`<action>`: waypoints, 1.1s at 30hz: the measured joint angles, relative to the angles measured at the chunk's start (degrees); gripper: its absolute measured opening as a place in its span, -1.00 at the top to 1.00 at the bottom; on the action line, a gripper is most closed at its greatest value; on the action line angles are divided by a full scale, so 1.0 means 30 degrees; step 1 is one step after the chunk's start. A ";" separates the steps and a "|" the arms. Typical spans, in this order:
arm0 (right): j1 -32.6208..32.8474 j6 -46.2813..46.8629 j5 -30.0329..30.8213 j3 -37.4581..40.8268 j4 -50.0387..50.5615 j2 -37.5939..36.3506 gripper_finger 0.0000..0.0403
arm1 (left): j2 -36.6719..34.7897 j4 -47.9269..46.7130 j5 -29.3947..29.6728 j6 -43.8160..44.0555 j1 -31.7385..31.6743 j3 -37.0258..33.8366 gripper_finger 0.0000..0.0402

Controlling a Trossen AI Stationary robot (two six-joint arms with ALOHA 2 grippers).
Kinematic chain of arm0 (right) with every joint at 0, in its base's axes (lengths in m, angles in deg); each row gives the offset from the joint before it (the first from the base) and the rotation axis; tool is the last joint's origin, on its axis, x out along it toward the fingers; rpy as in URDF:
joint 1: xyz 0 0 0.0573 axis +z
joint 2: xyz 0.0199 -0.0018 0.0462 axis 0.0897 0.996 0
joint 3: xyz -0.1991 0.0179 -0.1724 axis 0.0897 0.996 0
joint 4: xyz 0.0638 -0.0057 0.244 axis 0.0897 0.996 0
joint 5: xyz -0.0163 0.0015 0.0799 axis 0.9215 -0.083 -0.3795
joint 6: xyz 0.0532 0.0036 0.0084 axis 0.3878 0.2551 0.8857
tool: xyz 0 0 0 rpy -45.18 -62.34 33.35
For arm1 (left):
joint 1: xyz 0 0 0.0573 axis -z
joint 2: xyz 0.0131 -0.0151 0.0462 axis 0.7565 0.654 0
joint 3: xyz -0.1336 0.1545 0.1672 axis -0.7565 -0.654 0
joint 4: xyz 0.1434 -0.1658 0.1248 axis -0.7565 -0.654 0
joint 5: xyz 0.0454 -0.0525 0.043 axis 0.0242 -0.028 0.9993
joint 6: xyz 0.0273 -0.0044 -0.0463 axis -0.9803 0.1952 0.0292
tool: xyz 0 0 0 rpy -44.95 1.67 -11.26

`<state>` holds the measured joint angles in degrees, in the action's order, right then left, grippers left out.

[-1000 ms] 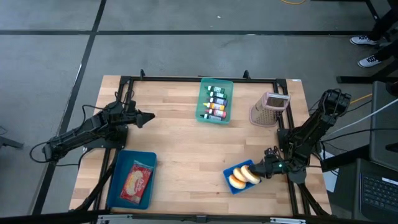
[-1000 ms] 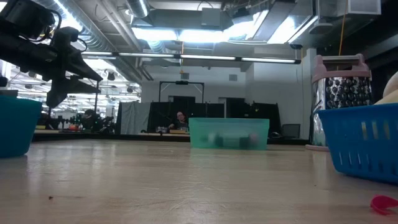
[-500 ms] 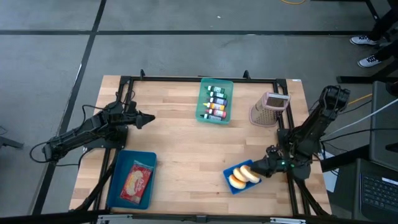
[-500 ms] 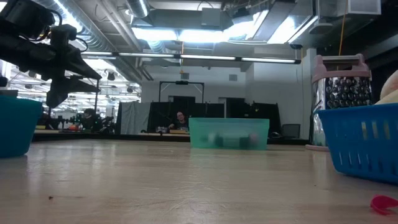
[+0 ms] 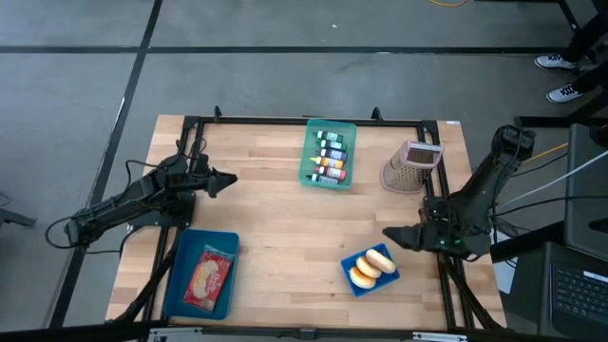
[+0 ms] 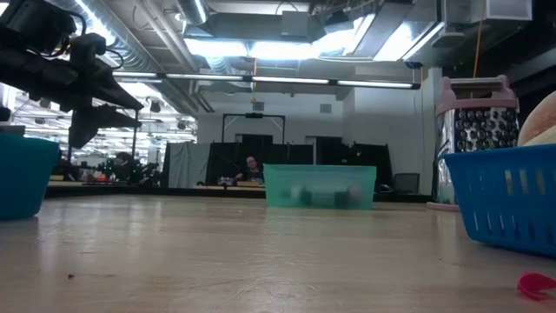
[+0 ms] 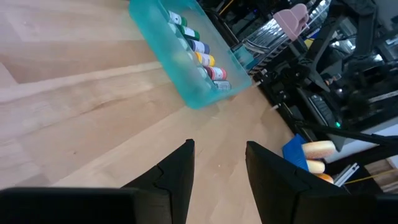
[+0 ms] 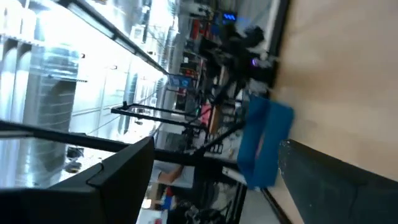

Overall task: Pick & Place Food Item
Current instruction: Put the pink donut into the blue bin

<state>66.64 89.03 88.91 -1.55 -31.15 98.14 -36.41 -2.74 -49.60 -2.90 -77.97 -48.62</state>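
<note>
- High view: the small blue basket (image 5: 371, 270) is sitting near the table's (image 5: 275, 204) front right corner with the three donuts (image 5: 370, 265) lying inside it. The right gripper (image 5: 391, 235) is hovering just behind that basket, fingers spread wide and holding nothing. The left gripper (image 5: 226, 179) is waiting way over on the far side of the table from the basket, fingers a bit apart and empty. A blue tray (image 5: 200, 274) holding a red packet (image 5: 207, 275) is sitting well left of the basket, and a teal bin of bottles (image 5: 329, 155) and a pink-topped grater (image 5: 412, 165) are sitting behind it.
- Low view: the basket (image 6: 508, 196) is showing at the right edge with a bit of donut (image 6: 540, 126) peeking over its rim. The grater (image 6: 478, 129) is standing just behind it, and the teal bin (image 6: 320, 186) is sitting farther back toward the middle.
- Left wrist view: the two dark fingers (image 7: 175, 171) are standing apart with bare wood between them. The basket with donuts (image 7: 311, 155) is showing beyond the bin (image 7: 186, 56).
- Right wrist view: the fingers (image 8: 121, 165) are framing the blue tray (image 8: 263, 142) far across the table.
</note>
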 joint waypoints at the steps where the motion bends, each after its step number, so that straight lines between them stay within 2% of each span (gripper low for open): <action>1: -0.0310 -0.1006 -0.0091 -0.0557 0.0034 0.0120 -0.65 | 0.0000 0.0000 0.0000 -0.0083 -0.0007 0.0000 0.31; 7: -0.2036 -0.5460 -0.0176 -0.3289 0.0469 0.0922 -0.65 | 0.0000 0.0000 0.0015 -0.0699 -0.0007 0.0000 0.31; 13: -0.3278 -0.4828 -0.0648 -0.4876 0.0604 0.2214 -0.65 | 0.0000 0.1143 -0.1031 0.0006 0.0000 0.0000 0.31; 17: -0.3809 -0.4832 -0.2063 -0.6456 0.0697 0.3711 -0.63 | 0.0000 0.3649 -0.2188 0.0717 0.0117 0.0000 0.31; 20: -0.4325 -0.4793 -0.3563 -0.7755 0.0867 0.5040 -0.56 | 0.0000 0.5814 -0.2310 0.0972 0.0316 0.0007 0.31; 23: -0.4857 -0.4619 -0.5173 -0.9204 0.0874 0.6509 -0.44 | 0.0000 0.7926 -0.2274 0.1084 0.0491 0.0007 0.31; 26: -0.5266 -0.4987 -0.5967 -1.0510 0.0907 0.7999 -0.27 | 0.0000 0.9723 -0.2098 0.1433 0.0510 0.0015 0.31; 31: -0.5732 -0.5034 -0.6406 -1.1841 0.0888 1.0121 0.14 | 0.0000 1.2384 -0.2081 0.1957 0.0510 0.0022 0.31; 33: -0.5778 -0.3858 -0.5857 -1.1886 0.0894 1.0797 0.33 | 0.0000 1.2888 -0.2062 0.1977 0.0510 0.0248 0.31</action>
<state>49.31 77.46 71.34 -37.21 -28.46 130.53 -36.41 35.93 -55.79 3.03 -76.44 -47.87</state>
